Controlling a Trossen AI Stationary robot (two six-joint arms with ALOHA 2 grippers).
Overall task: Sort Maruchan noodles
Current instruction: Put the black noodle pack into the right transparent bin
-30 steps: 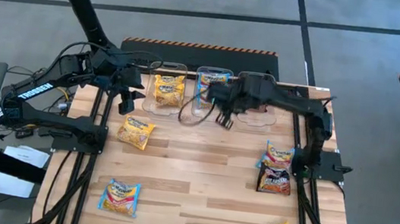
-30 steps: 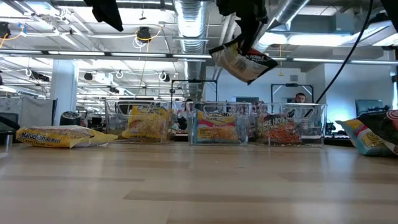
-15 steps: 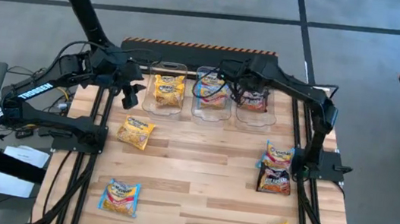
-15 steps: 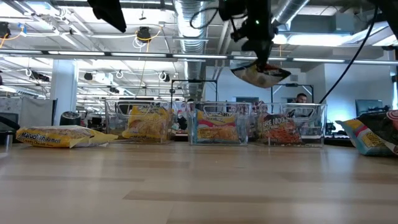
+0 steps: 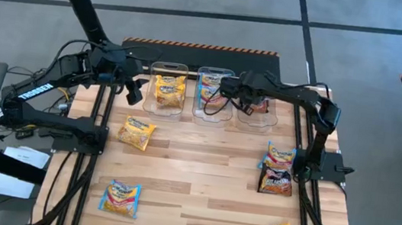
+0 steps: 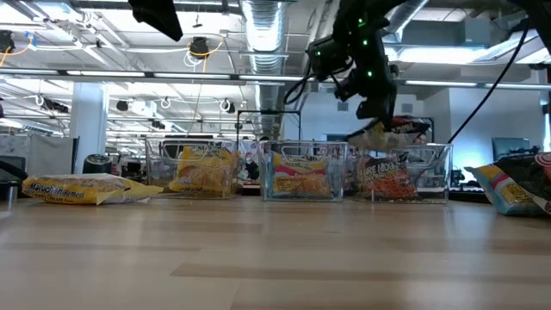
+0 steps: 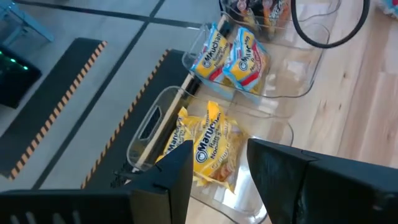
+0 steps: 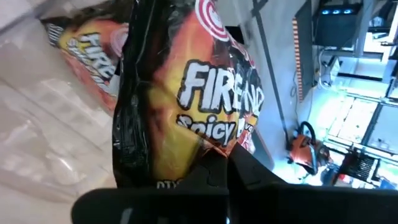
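My right gripper (image 8: 217, 168), jaws clamped on a dark maroon-black plastic ramen packet (image 8: 186, 99), hovers above the far right clear plastic bin (image 5: 256, 113); next, release. Left gripper (image 7: 214, 168) waits open.

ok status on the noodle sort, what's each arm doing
Right gripper shut on a dark packet, over the right bin. Left gripper open, empty, by the yellow bin. Nothing in the way.
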